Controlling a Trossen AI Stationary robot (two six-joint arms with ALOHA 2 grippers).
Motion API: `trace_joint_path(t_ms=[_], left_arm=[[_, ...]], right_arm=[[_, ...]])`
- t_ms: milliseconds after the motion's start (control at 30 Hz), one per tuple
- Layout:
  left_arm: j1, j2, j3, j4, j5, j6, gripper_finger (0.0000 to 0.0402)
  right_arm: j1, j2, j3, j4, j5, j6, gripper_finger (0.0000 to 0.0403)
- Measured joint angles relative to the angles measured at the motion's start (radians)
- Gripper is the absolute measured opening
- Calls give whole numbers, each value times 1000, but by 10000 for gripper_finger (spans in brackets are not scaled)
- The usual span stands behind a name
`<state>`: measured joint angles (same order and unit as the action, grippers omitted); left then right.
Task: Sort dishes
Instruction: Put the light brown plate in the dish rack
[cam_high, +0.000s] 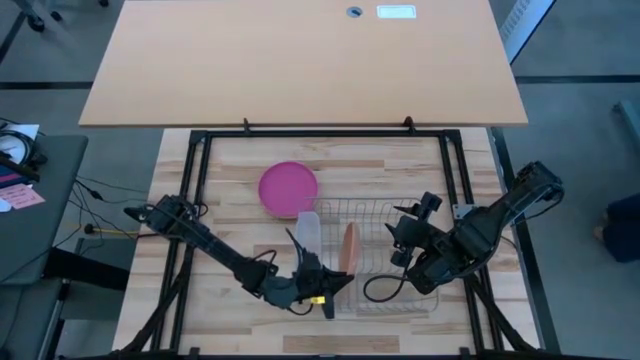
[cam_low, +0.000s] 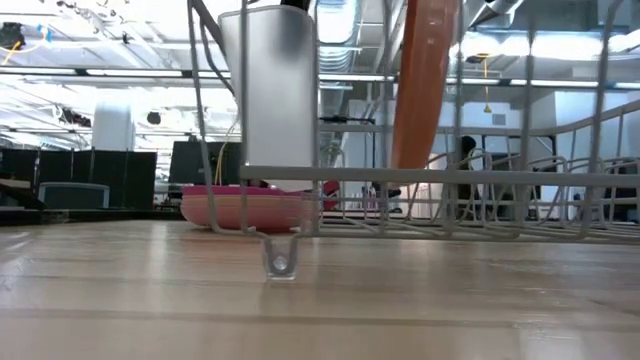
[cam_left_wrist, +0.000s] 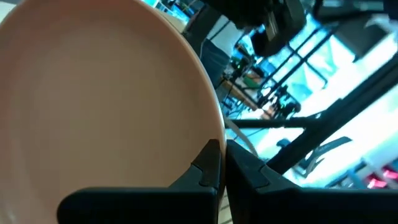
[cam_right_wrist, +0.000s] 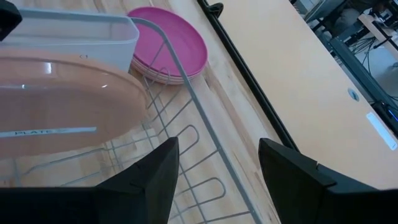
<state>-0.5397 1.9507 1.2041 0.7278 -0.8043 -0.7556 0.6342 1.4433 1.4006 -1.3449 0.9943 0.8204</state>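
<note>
An orange-tan plate (cam_high: 348, 248) stands on edge inside the silver wire rack (cam_high: 400, 215); it fills the left wrist view (cam_left_wrist: 99, 106) and shows in the right wrist view (cam_right_wrist: 62, 106). My left gripper (cam_high: 335, 285) is at the plate's near rim, shut on it. My right gripper (cam_high: 400, 240) hovers open over the rack's right part (cam_right_wrist: 217, 162), touching nothing. A stack of magenta pink plates (cam_high: 288, 188) lies flat on the table, left of and beyond the rack. My left gripper (cam_left_wrist: 224, 163) pinches the orange-tan plate's rim (cam_left_wrist: 219, 134) between its two fingers, at the edge nearest the table's near side. It comes from the near left. The plate stays upright on edge in the rack; whether its lower edge rests on the wires, I cannot tell.
A translucent white rectangular tray (cam_high: 308, 230) stands upright at the rack's left end, right beside the orange-tan plate (cam_low: 425, 80). The rack's wire walls (cam_right_wrist: 186, 93) ring the plate. A black frame runs around the table. Bare wood lies left of the magenta stack (cam_right_wrist: 177, 46).
</note>
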Motion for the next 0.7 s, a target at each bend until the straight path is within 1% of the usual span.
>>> trace_joint_path(t_ms=[200, 367, 533, 700], left_arm=[[13, 0, 0, 3, -7, -108, 0], [14, 0, 0, -15, -33, -128, 1], [17, 0, 0, -88, -34, -195, 10], [17, 0, 0, -88, -34, -202, 12]], right_arm=[[0, 0, 0, 0, 0, -1, 225], [0, 0, 0, 0, 0, -1, 225], [0, 0, 0, 3, 0, -6, 225], [0, 0, 0, 3, 0, -7, 225]])
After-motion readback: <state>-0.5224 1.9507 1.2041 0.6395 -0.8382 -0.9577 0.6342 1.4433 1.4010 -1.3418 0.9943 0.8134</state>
